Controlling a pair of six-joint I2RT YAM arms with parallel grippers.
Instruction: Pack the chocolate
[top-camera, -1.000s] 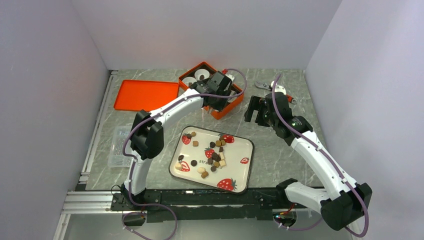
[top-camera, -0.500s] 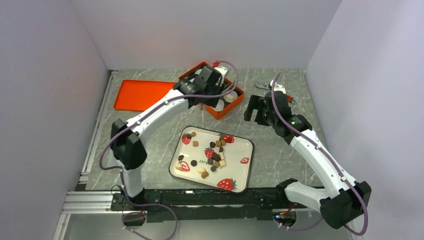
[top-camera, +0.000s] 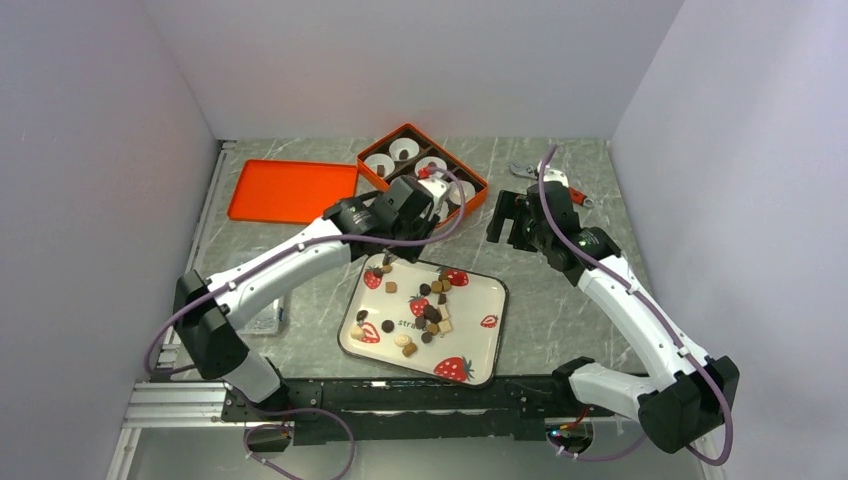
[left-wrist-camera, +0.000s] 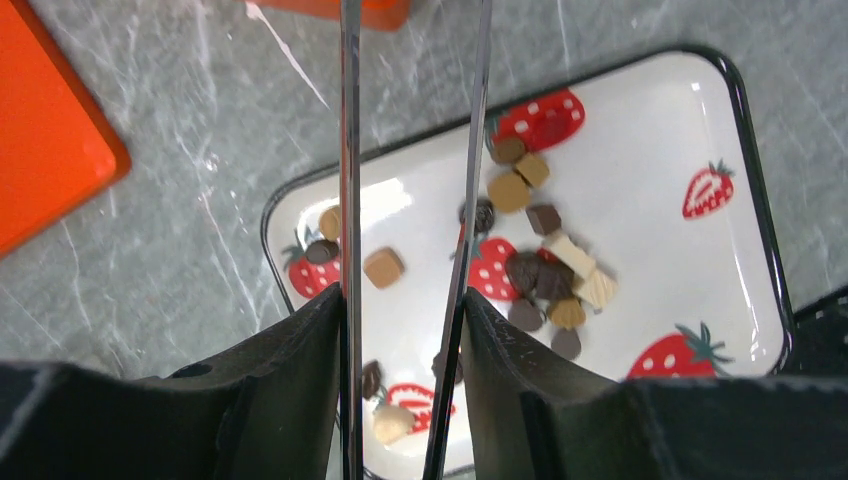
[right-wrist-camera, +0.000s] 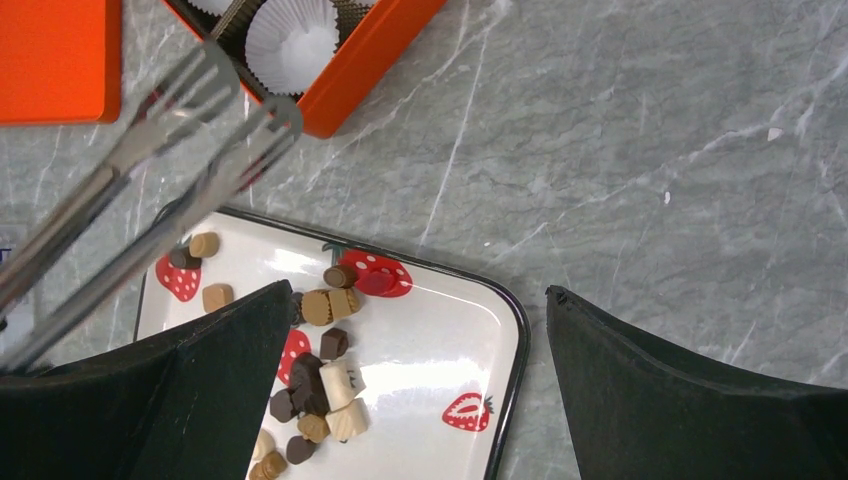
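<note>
Chocolate (top-camera: 428, 310) pieces, dark, tan and cream, lie heaped on the strawberry-print tray (top-camera: 475, 300) nearest the arm bases. Above the tray's far left corner, the left gripper (left-wrist-camera: 403, 305), clenched on a pair of metal tongs (left-wrist-camera: 347, 150), has swung back from the orange box (top-camera: 470, 205). The tong tips hang apart with nothing visible between them, suggesting another pick comes next. To its right, the right gripper (top-camera: 508, 218) hovers, spread wide and empty. Farther back, white paper cups (top-camera: 404, 150) wait in the box, an orange lid (top-camera: 290, 190) alongside.
</note>
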